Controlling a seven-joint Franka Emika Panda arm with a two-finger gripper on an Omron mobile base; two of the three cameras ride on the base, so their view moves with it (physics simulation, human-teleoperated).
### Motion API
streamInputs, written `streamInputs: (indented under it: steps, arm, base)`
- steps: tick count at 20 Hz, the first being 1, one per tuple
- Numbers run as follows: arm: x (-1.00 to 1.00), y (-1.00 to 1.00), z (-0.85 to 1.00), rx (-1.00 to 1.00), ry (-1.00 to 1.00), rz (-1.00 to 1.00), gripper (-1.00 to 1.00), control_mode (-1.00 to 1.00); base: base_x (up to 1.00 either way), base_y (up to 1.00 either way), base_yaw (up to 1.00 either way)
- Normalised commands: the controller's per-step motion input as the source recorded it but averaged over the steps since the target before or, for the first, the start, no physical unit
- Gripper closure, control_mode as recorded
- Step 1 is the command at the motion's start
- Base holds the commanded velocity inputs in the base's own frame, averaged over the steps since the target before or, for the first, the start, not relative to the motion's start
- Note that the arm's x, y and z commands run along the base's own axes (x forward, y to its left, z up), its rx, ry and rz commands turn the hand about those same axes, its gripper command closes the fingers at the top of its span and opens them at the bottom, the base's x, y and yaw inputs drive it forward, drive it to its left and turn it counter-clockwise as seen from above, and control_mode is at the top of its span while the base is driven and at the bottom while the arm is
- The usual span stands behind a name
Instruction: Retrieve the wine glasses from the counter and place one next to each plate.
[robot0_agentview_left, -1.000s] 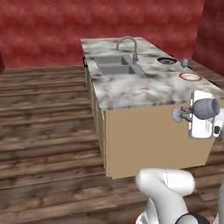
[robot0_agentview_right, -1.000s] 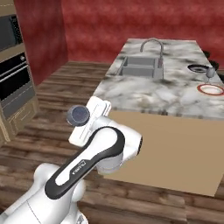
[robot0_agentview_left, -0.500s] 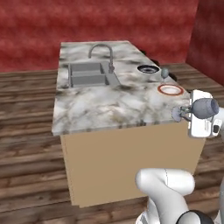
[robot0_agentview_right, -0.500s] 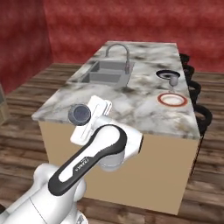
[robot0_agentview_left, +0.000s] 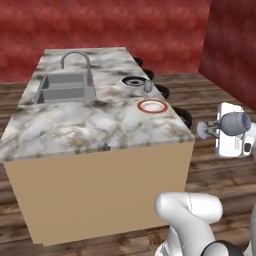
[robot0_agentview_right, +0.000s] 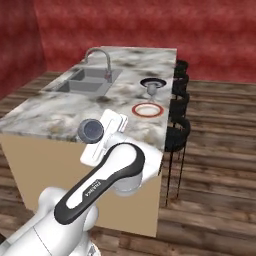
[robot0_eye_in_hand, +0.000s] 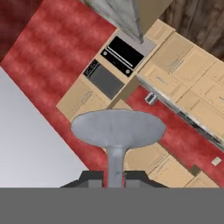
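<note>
The end effector (robot0_agentview_left: 216, 131) pinches a wine glass (robot0_agentview_left: 231, 123) by its thin stem, fingers pressed against it, and carries it sideways in the air off the near right corner of the island (robot0_agentview_left: 100, 120), likely to keep it clear of the edge in transit. The glass is translucent grey-blue, with a rounded bowl and a round foot. Far along the marble top, a second wine glass (robot0_agentview_left: 148, 86) stands beside the orange-rimmed plate; the dark plate farther off has none yet

Base views flank arm, both facing marble island (robot0_agentview_left: 100, 125); hand view tilted toward cabinets (robot0_eye_in_hand: 183, 74).
</note>
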Motion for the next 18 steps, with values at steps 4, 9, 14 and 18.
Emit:
streamInputs:
  steps: [4,9,14,18]
  arm:
    - [0.00,0.00,0.00,0.00,0.00,0.00,1.00,1.00]
    - [0.00,0.00,0.00,0.00,0.00,0.00,1.00,1.00]
    - [0.00,0.00,0.00,0.00,0.00,0.00,1.00,1.00]
    - [0.00,0.00,0.00,0.00,0.00,0.00,1.00,1.00]
  base:
    - [0.49,-1.00,0.01]
    - [0.70,-1.00,0.06]
    - [0.94,-1.00,0.17]
    - [1.00,-1.00,0.29]
